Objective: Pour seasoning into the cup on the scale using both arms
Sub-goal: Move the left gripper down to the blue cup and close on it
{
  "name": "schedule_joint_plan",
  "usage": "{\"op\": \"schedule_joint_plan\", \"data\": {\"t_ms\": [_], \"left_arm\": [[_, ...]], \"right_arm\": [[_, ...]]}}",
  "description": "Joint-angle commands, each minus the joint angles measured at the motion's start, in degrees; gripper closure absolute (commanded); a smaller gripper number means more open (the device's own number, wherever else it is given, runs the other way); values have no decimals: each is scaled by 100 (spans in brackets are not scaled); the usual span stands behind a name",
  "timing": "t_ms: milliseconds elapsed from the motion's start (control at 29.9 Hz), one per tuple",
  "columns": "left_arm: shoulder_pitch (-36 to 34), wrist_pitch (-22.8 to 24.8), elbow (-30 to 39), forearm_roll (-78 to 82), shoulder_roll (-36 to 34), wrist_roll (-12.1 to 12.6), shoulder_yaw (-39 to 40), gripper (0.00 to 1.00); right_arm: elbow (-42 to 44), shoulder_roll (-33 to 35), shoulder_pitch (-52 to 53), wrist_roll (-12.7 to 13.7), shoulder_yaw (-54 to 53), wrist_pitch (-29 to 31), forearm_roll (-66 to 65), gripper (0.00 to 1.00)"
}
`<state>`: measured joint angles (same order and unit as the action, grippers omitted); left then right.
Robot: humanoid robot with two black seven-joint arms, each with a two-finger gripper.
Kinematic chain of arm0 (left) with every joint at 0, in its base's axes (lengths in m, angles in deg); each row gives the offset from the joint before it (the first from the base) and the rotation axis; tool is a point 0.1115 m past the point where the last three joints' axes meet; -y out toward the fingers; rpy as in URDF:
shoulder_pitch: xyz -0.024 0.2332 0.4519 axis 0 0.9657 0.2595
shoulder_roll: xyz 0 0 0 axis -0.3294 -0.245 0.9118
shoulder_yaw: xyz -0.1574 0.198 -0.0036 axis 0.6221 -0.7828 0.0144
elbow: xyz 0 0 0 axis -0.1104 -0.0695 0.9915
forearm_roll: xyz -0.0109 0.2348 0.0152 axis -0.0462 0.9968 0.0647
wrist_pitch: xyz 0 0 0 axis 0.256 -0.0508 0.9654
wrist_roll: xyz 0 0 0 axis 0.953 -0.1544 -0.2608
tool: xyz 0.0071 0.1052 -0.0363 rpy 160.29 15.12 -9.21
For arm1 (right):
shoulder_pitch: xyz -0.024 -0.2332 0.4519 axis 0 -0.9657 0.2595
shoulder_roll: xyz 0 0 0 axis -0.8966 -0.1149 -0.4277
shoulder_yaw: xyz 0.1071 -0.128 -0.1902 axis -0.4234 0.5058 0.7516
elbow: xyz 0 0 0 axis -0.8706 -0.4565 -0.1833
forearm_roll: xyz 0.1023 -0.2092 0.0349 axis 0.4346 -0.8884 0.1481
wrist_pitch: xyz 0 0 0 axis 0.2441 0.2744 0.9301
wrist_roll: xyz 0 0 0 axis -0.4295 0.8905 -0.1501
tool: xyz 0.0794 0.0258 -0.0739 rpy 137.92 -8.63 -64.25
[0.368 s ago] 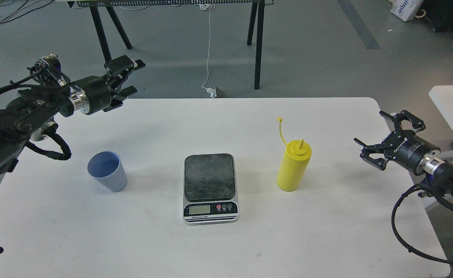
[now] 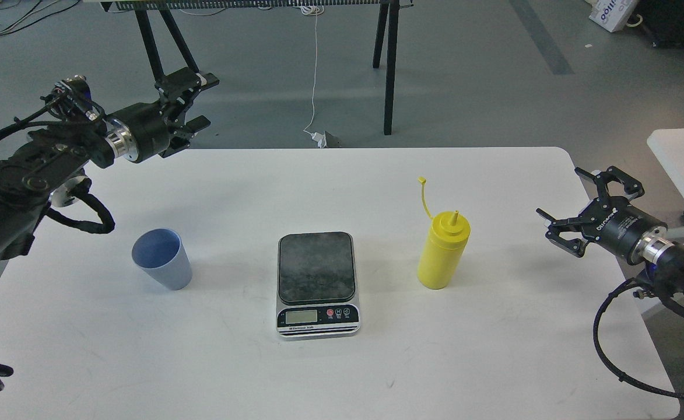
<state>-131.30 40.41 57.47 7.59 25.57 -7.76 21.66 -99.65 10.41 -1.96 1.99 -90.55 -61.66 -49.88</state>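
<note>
The light blue cup (image 2: 162, 258) stands upright on the white table (image 2: 342, 373), left of the scale (image 2: 317, 283). The scale's dark platform is bare. The yellow seasoning bottle (image 2: 442, 249) stands upright right of the scale, its cap strap sticking up. My left gripper (image 2: 197, 101) is open and empty, raised above the table's far left edge, well behind the cup. My right gripper (image 2: 572, 204) is open and empty at the table's right edge, a good way right of the bottle.
Black trestle legs (image 2: 389, 64) stand on the grey floor behind the table, with a white cable and plug (image 2: 318, 137). A second white table (image 2: 683, 163) is at the right. Arm cables (image 2: 610, 356) loop over the front right corner.
</note>
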Motion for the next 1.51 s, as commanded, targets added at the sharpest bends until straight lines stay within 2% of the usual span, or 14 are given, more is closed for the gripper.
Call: {"op": "schedule_joint_plan", "data": {"t_ms": [0, 134, 268, 402, 636, 736, 837, 1071, 1473], "left_arm": [[-2, 0, -73, -48, 9, 0, 30, 0], [24, 0, -284, -127, 88, 0, 56, 0], [15, 0, -205, 48, 63, 0, -57, 0], [-362, 0, -12, 1924, -253, 0, -391, 0], [-723, 0, 1700, 6714, -1246, 0, -594, 0], [-741, 0, 2377, 7570, -1589, 0, -603, 0], [-785, 0, 2774, 7748, -1880, 0, -751, 0], [-776, 0, 2863, 7757, -1977, 0, -1692, 0], [-670, 0, 2871, 7748, -1959, 0, -1719, 0]], "right_arm": [[-2, -40, 2, 0, -1, 0, 0, 2], [-2, -40, 2, -8, -1, 0, 0, 2], [-2, -49, -7, -8, -36, 0, 0, 2], [-2, -58, -24, -17, -28, 0, 0, 2], [7, -67, -51, -17, -1, 0, 9, 2], [16, -58, -51, -17, -1, 0, 0, 2], [16, -58, -68, -17, -1, 0, 9, 2], [25, -58, -148, -17, 7, 0, 9, 2], [33, -76, -200, -17, 16, 0, 0, 2]]}}
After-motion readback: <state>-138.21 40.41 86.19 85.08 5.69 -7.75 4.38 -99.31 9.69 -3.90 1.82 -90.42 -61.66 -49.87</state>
